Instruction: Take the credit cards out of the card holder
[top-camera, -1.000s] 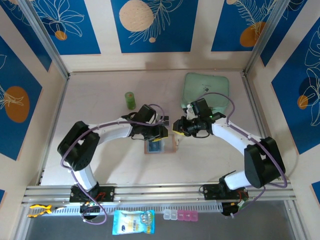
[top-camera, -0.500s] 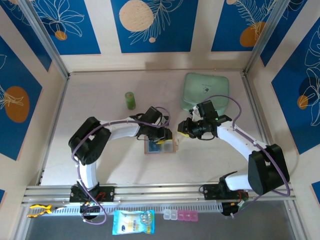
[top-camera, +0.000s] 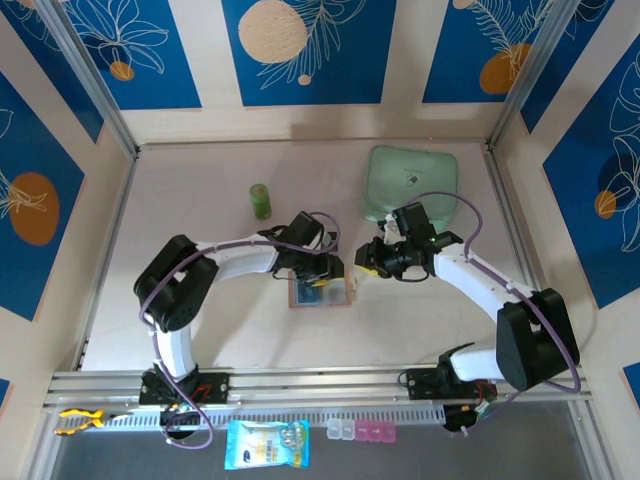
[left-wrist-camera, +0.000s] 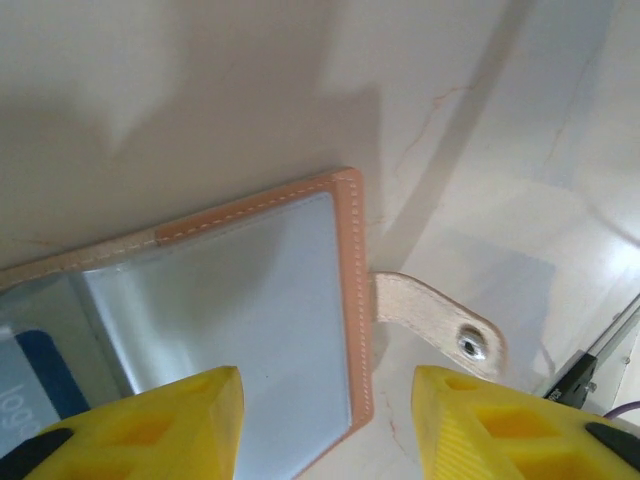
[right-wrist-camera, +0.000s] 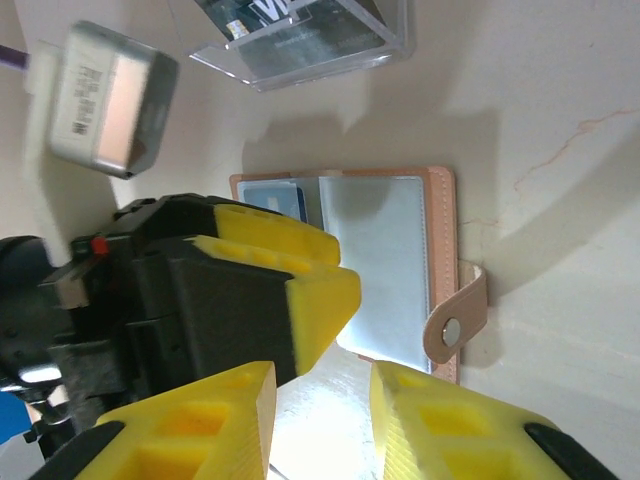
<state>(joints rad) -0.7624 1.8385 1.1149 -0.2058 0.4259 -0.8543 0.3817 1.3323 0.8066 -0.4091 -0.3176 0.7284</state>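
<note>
Right now the card holder lies open on the table, a blue card tucked inside. The left gripper hovers over it, half-open and empty; the right gripper, beside it, is narrowly parted, empty too.

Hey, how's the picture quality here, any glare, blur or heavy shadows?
Left wrist view: a soft sheen on the clear sleeve of the card holder, out-of-focus yellow fingertips on the left gripper, broad shadows on the table. Right wrist view: the right gripper looks soft up close, and the strap casts a clear shadow. Top external view: evenly lit and sharp.
</note>
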